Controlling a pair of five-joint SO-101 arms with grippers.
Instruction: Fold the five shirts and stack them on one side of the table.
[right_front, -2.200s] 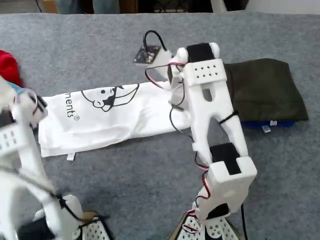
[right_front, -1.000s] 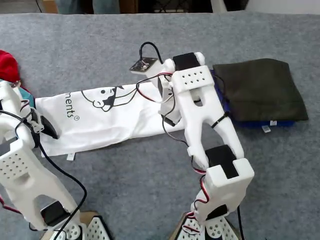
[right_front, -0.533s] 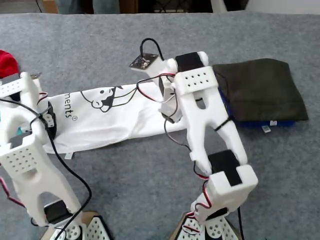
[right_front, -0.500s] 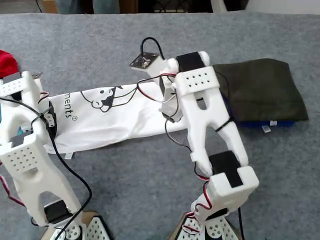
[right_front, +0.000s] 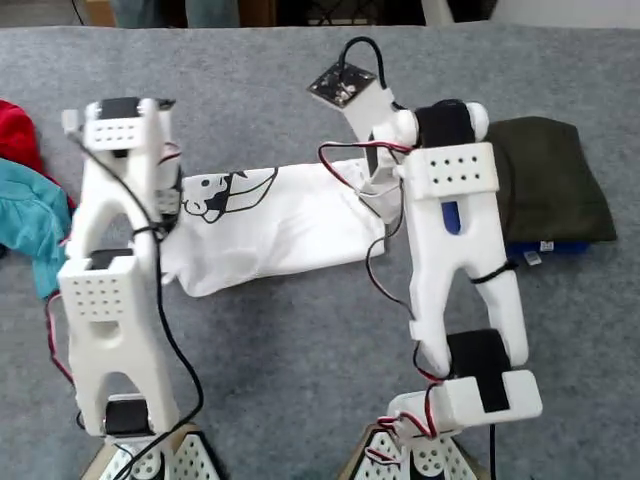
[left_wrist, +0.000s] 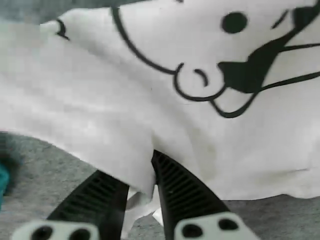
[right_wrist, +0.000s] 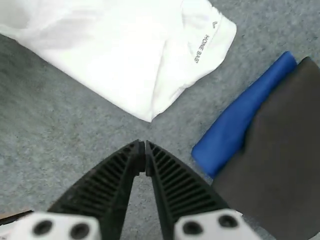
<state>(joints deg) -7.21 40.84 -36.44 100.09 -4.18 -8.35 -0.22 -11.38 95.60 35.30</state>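
- Left gripper (left_wrist: 143, 172) clamped on the white shirt (right_front: 285, 225) at its left end, cloth bunched inward
- Right gripper (right_wrist: 144, 146) pressed together, empty, held just beside the shirt's other end
- Step judged: white shirt being folded across; folded dark shirt (right_front: 555, 185) lies at the right
- Next: held end to be laid flat, edges matched

Grey felt-like cover (right_front: 250, 340) spreading over the whole frame, brown wooden piece (right_front: 98, 10) showing at the upper left edge, white surface (right_front: 560, 10) lying along the upper right edge.

Rumpled white printed shirt (right_front: 290, 225) lies beside dark folded shirt (right_front: 555, 190) stacked on blue shirt (right_front: 565, 245).
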